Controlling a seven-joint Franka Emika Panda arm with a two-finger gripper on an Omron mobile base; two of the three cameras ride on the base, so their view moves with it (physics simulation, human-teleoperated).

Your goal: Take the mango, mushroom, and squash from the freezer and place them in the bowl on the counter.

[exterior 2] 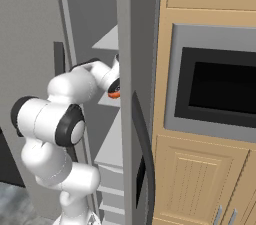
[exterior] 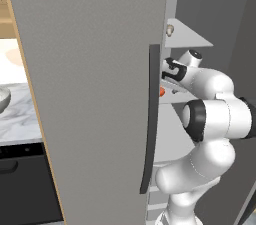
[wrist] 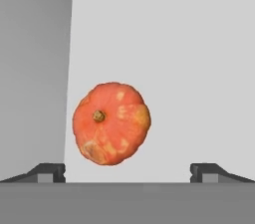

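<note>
Right now the two-finger gripper (wrist: 127,170) is wide open and holds nothing. It reaches into the tall grey freezer (exterior: 100,94), pointing at the round orange squash with a small brown stem (wrist: 111,123), which lies on a pale grey shelf (wrist: 174,44). The squash sits a bit to one side between the fingertips (wrist: 50,170), so the hand should line up over it, go closer, then squeeze gently. A tiny tan mushroom (exterior: 170,30), I think, waits on a higher shelf

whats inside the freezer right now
On the pale shelves of the freezer: the mushroom up high, an orange squash lower, before the open tool. The door hides the rest; no mango visible.
</note>
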